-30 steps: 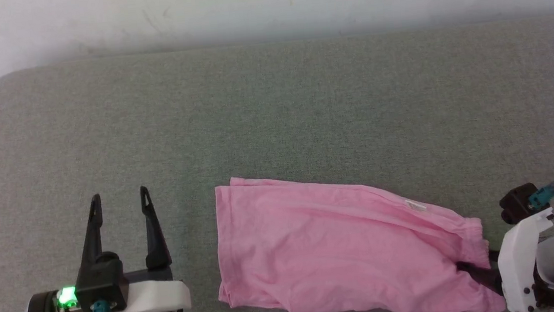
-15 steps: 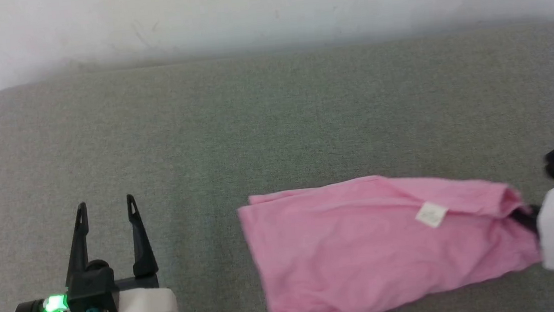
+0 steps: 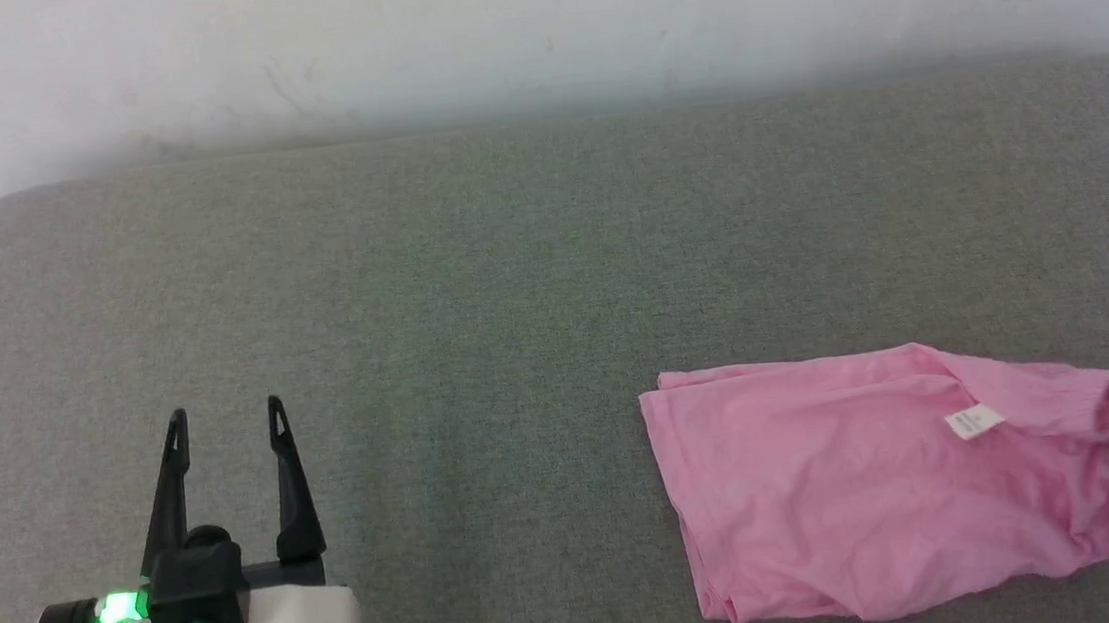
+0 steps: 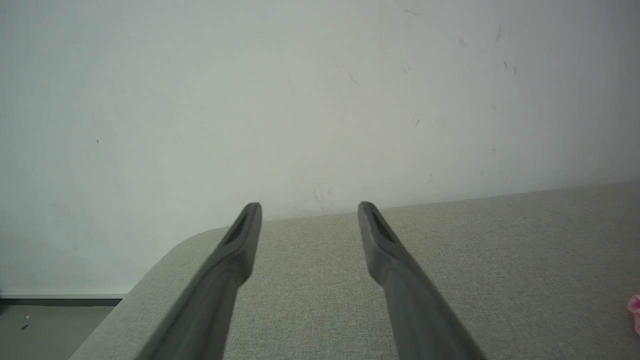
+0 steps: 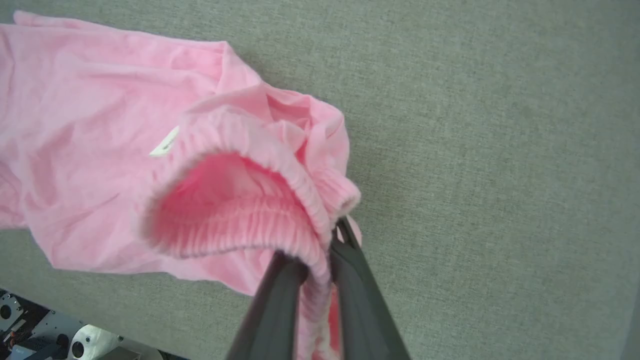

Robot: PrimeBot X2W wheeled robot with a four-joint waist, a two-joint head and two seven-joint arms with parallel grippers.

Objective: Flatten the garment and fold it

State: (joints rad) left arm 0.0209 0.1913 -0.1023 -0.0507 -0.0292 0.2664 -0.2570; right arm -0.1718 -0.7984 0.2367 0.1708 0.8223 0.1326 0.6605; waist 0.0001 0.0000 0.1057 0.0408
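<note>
EDITOR: What is changing here?

PHOTOGRAPHER: The garment [image 3: 891,483] is sliding over the grey bench [image 3: 512,285] toward the robot's right. It is now lying well apart from the left tool [image 3: 223,421], where a second earlier it was lying near it. Its white label [image 3: 974,422] is now showing more plainly. The camera itself is also shifting a little.

EDITOR: Which arm is doing the pulling?

PHOTOGRAPHER: The right tool [image 5: 315,245] is pinching the gathered waistband [image 5: 250,145] between nearly closed fingers. That arm is reaching in low from the right edge of the head view, fingers pointing back at the cloth. The left tool is hovering at lower left, fingers spread wide with nothing between them, aiming at the pale wall [image 3: 490,36].

EDITOR: What is looking risky?

PHOTOGRAPHER: The shorts are hanging from a single pinch, so the waistband is gaping and bunching instead of lying flat. More pulling that way is likely carrying the cloth toward the bench's edge. The thin elastic could also be slipping out of so narrow a grip. With the other arm idling far off, nothing is anchoring the leg end.
</note>
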